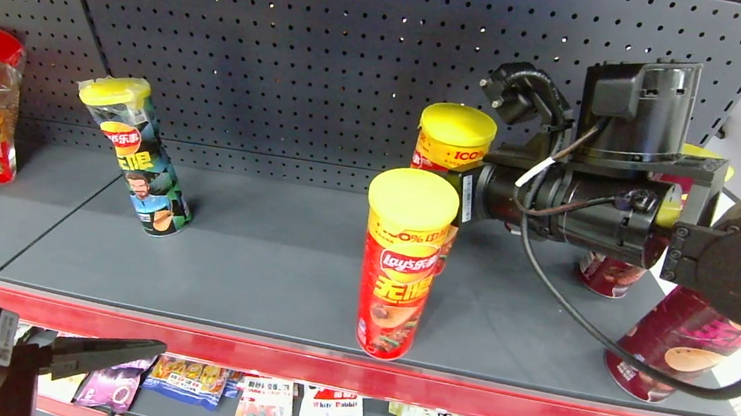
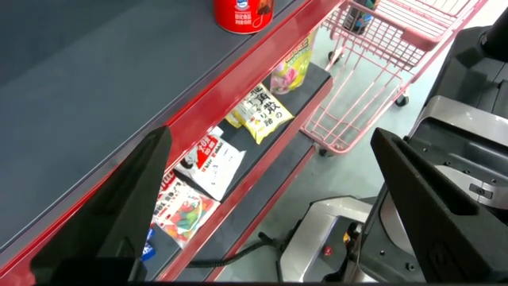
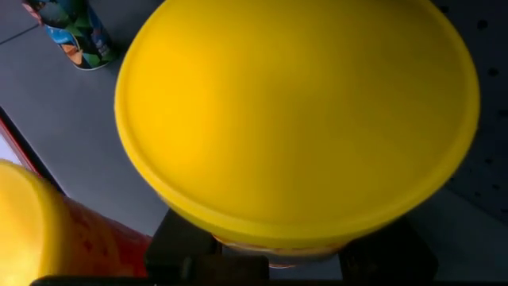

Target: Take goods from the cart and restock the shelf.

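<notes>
The red can (image 1: 396, 289) has a yellow lid (image 1: 413, 198)

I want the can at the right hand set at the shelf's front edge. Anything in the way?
Yes. A second red can stands upright directly in front of the back can, near the shelf's red front edge. The right hand would have to carry it sideways; there is room toward the green can.

Dark perforated back panel (image 1: 291, 50) behind, pale grey floor (image 2: 349, 175) below.
</notes>
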Robot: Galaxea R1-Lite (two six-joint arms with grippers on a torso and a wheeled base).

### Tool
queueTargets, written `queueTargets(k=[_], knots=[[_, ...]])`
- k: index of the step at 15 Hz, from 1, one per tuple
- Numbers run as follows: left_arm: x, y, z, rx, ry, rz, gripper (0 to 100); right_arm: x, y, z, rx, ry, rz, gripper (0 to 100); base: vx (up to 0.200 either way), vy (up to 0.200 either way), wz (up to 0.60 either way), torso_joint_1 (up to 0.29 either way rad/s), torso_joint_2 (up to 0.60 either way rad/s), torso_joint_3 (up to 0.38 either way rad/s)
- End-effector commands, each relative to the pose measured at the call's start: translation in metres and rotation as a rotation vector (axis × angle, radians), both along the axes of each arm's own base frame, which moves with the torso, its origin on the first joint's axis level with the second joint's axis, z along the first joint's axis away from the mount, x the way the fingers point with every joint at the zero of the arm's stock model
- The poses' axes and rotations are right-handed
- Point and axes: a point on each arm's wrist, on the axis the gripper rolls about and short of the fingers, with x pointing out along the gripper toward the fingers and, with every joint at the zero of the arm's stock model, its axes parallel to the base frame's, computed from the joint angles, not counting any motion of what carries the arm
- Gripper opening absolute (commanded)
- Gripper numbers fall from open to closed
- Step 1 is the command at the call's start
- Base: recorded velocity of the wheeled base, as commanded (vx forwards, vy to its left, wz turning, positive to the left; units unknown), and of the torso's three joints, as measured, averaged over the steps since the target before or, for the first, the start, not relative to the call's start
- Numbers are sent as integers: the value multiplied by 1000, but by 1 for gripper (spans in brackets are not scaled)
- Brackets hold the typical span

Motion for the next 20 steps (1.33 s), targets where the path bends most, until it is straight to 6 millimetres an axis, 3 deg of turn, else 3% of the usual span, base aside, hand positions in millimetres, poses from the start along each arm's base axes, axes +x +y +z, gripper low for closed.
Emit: queueTargets(k=[1,14,15,20], knots=[[0,0,0,0,1,1,100,3,2,-5,-7,11,1,0,0,0,0,0,0,0],[0,0,-1,2,5,2,100,12,-1,-12,-14,30,-24,0,0,0,0,0,0,0],[0,0,-1,2,5,2,100,12,-1,-12,-14,30,-24,100,0,0,0,0,0,0],[0,0,-1,2,5,2,100,6,-5,-12,-19,34,-27,100,0,0,0,0,0,0]])
